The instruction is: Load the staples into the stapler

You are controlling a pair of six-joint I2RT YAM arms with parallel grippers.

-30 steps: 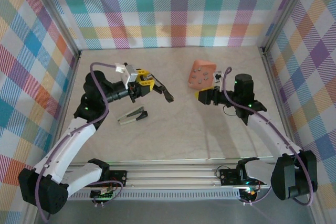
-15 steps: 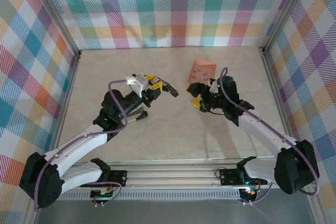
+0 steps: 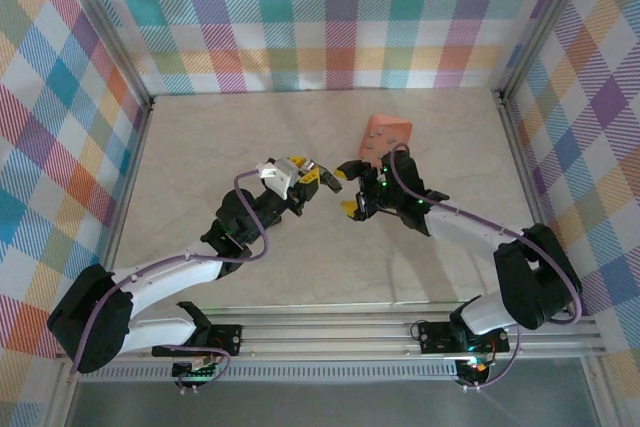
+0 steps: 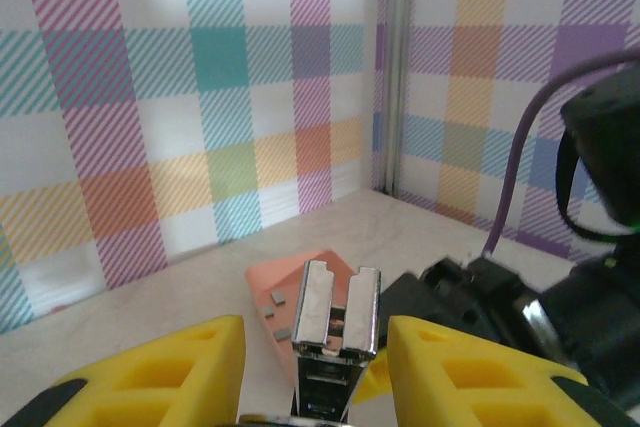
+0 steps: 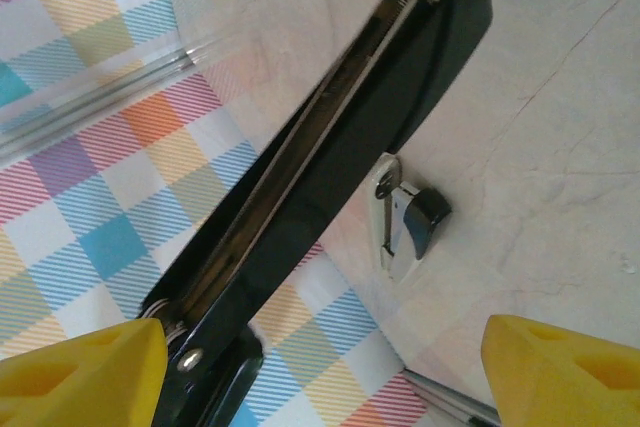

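Tabletop (image 3: 200, 137) broad toward every wall; stapler (image 4: 335, 312) central

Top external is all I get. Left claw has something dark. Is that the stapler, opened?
Observer: Yes. Left wrist view: the stapler sits in the left claw, its open metal channel pointing at the camera.
Operator: Right claw on it?
Observer: No. Right wrist view: the right claw is wide open, the stapler's black arm slanting across the gap.
Operator: Anything below?
Observer: A small white-and-black piece lies on the table.
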